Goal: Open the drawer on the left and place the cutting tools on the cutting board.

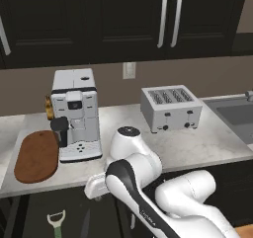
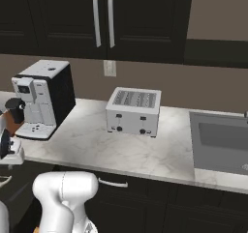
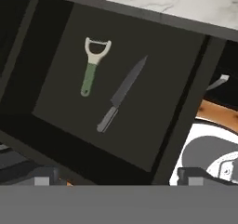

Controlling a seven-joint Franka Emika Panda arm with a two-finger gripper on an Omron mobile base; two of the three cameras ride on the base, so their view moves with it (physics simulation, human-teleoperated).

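Note:
The drawer (image 3: 153, 111) stands pulled open under the counter edge, black inside. On its floor lie the green-handled peeler (image 3: 93, 67) with its pale Y head and, just beside it, the slim dark knife (image 3: 122, 94), apart from each other. My gripper (image 3: 118, 181) hovers above the drawer, open, with nothing between its fingertips. From the left base view the peeler (image 1: 56, 219) shows in the open drawer (image 1: 34, 210), with my white hand (image 1: 95, 186) at the counter's front edge. The oval reddish-brown cutting board (image 1: 36, 156) lies bare on the counter at far left.
A white coffee machine (image 1: 76, 114) stands right beside the board. A silver toaster (image 1: 171, 108) sits mid-counter and a sink (image 2: 223, 140) lies at the right. Black upper cabinets (image 1: 168, 19) hang above. A neighbouring drawer's silver handle (image 2: 114, 182) is to the right.

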